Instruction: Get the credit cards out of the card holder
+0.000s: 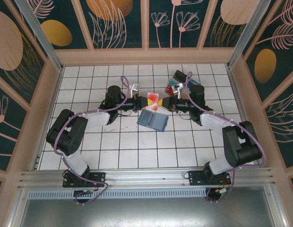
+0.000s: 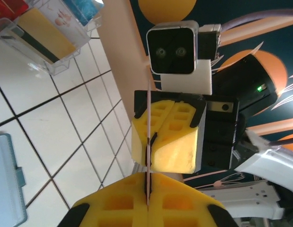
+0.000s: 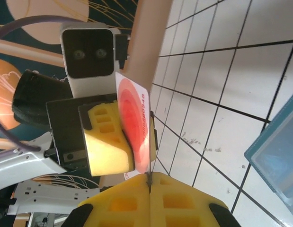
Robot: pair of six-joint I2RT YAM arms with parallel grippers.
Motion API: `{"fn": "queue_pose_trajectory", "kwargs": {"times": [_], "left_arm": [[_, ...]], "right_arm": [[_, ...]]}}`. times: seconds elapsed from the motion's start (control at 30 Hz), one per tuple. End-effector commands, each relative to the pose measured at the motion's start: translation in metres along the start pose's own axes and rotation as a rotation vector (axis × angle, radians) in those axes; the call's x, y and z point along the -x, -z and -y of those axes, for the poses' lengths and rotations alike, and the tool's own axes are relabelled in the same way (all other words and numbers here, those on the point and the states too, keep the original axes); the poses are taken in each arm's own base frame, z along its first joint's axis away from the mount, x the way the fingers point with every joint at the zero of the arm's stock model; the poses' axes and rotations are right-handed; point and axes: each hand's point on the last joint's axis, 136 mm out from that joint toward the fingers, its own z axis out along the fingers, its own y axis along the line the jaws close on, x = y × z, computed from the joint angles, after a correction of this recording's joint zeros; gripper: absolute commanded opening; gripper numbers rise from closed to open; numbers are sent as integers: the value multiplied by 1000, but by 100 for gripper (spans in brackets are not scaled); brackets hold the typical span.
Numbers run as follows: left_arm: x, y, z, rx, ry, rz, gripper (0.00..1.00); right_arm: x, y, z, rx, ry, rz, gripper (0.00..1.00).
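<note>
Handover mid-air: card (image 1: 153,100) pinched from both ends, left gripper (image 1: 145,100) and right gripper (image 1: 164,103) each clamped on it, just behind holder (image 1: 153,120) on tiles (image 1: 103,146). Tip: one side releases fully before other pulls, else card bends or slips.

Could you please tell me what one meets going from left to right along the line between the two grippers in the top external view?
left gripper → red-and-white credit card, clamped between both grippers → right gripper. The card holder lies just nearer than the card, so it has no clear place in this order.
</note>
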Motion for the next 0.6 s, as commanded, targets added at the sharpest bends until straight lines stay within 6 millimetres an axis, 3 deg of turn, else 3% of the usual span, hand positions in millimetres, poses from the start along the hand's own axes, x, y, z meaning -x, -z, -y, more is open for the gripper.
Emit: {"fn": "queue_pose_trajectory", "kwargs": {"times": [0.0, 0.1, 0.13, 0.2, 0.4, 0.57], "left_arm": [[4, 1, -11, 97, -70, 1, 0], [6, 9, -48, 311, -123, 13, 0], [18, 13, -39, 354, -194, 44, 0], [24, 21, -47, 453, -278, 69, 0], [47, 34, -48, 638, -622, 144, 0], [61, 33, -36, 692, -871, 176, 0]], "right_arm": [[14, 4, 14, -119, 2, 52, 15], [23, 10, 19, -188, -41, 111, 41], [27, 12, 20, -210, -74, 135, 47], [35, 14, 19, -239, -151, 173, 52], [48, 3, 8, -254, -419, 227, 58], [68, -19, -13, -265, -499, 201, 59]]}}
